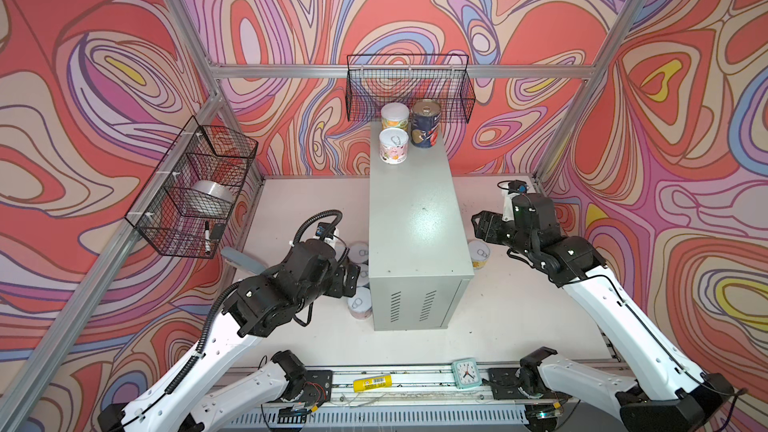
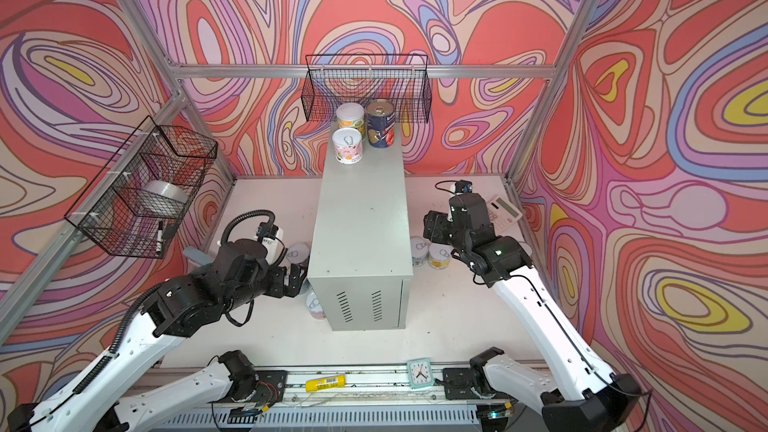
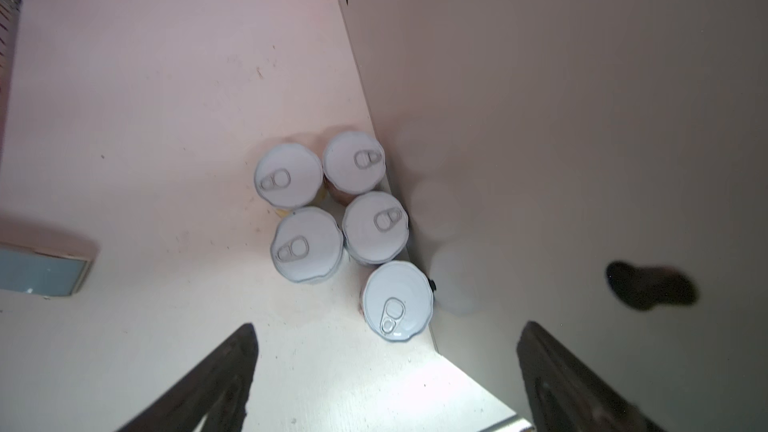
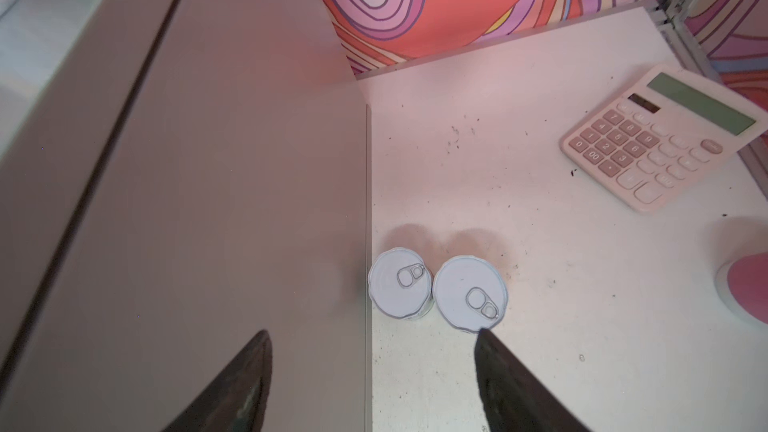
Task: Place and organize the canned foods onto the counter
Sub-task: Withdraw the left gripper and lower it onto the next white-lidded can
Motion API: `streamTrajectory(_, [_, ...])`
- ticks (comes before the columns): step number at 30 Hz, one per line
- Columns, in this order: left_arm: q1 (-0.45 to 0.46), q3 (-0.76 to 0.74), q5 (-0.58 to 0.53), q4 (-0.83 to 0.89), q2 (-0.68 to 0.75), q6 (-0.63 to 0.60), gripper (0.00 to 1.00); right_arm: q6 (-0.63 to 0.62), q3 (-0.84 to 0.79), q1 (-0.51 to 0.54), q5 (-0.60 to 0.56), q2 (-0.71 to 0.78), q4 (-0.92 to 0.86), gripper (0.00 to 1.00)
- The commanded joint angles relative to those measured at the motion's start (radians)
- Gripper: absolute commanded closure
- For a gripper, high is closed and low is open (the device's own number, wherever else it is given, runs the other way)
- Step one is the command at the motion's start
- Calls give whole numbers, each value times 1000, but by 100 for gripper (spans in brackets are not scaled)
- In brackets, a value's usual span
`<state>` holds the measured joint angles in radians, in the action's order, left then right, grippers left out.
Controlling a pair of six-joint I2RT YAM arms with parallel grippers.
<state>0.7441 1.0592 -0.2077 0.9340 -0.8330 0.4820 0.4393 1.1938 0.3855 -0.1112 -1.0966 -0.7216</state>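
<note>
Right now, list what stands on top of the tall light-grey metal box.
On the light-grey box, at its far end, stand three tins: a white-lidded pastel tin, a dark navy tin and a pink-labelled pull-tab tin. The rest is bare; the strip behind them is hidden.

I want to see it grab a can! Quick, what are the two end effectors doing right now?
Left end effector: open, holding nothing.
Right end effector: open, holding nothing.
</note>
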Motion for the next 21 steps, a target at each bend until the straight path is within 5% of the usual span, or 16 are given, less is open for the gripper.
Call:
streamTrajectory(1, [25, -102, 21, -15, 36, 120, 2, 14, -13, -6, 37, -22, 4, 21])
streamTrajectory(9, [128, -295, 39, -127, 3, 201, 3, 13, -19, -5, 64, -52, 9, 21])
streamTrajectory(21, [160, -447, 9, -327, -109, 230, 6, 17, -36, -6, 62, -54, 30, 20])
